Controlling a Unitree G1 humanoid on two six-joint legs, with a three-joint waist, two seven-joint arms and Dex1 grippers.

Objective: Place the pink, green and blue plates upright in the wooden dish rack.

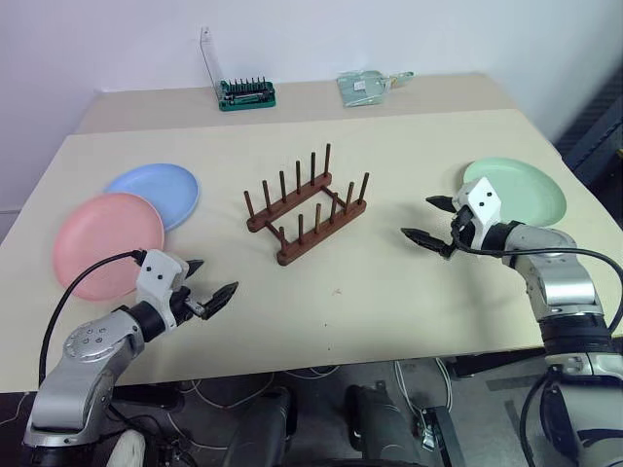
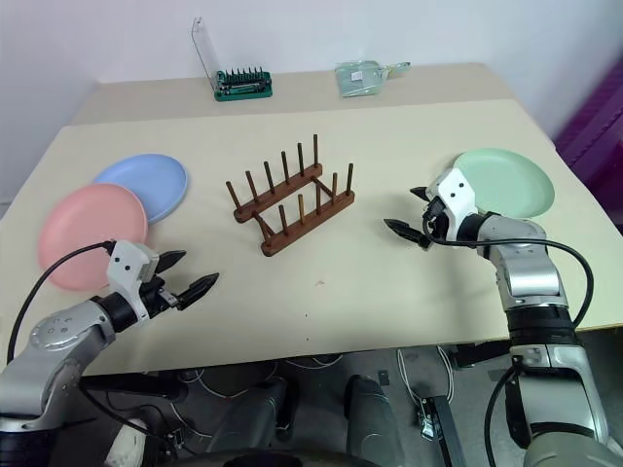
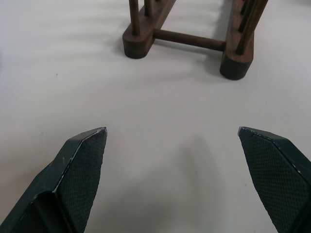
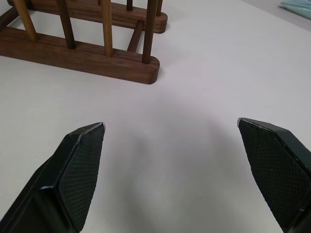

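Lower left of the frame, the left gripper (image 1: 206, 285) hovers over the table (image 1: 389, 292), fingers spread and empty; at right, the right gripper (image 1: 430, 220) likewise. Centre: the wooden dish rack (image 1: 307, 204) (no plates in it). Pink plate (image 1: 102, 243) and blue plate (image 1: 161, 190) overlap at left, green plate (image 1: 521, 190) lies flat far right.

- We have two arms in silver-grey metal casing with rounded joint housings.
- Our left gripper (image 1: 208, 284) and right gripper (image 1: 429, 220) each carry a white block with small dark dots, and two black pointed fingers (image 3: 80, 170) with cross-hatched pads.
- Black cables loop along both forearms.
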